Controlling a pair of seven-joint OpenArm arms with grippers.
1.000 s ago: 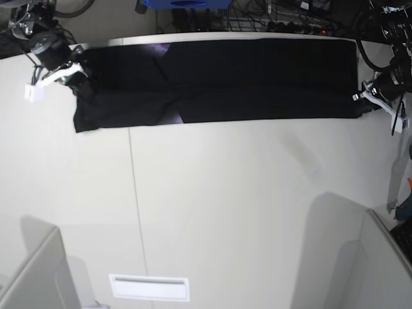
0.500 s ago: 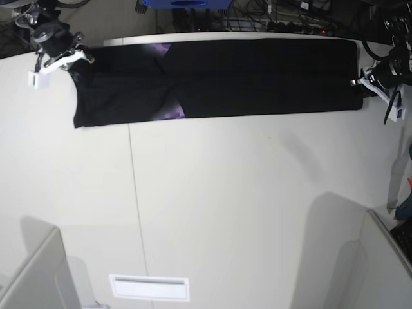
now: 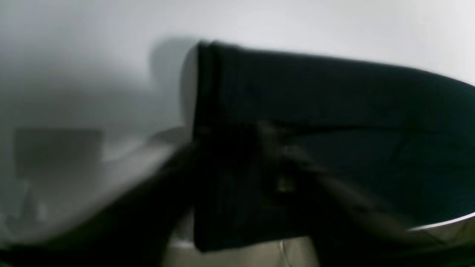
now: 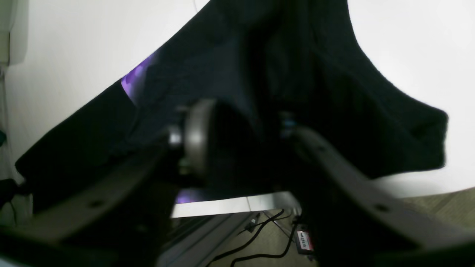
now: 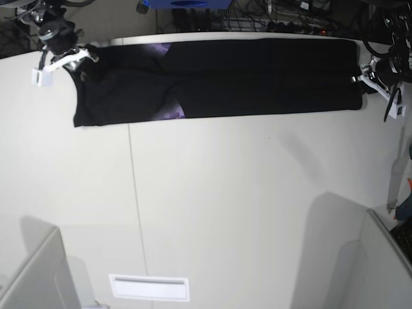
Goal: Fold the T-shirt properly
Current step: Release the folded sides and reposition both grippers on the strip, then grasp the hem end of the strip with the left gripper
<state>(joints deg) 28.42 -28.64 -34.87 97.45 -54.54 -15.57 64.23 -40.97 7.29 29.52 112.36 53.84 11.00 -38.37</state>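
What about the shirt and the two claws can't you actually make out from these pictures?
- T-shirt print: base view, folded inside; only purple slivers show.
- Left gripper: left wrist view, dark blur against black cloth; jaw gap and any pinch unreadable.
- Right gripper: blurred in right wrist view, exact jaw gap unreadable.
- Shirt's layer count: black on black, no view shows it.

No text, brand or number can be read in any view. In the right wrist view, a small red label sits on a device on the floor at about five o'clock; it carries pale lettering too blurred to make out. In the base view, a blue box at twelve o'clock beyond the table shows no legible marking, and the white plate at about seven o'clock is blank.
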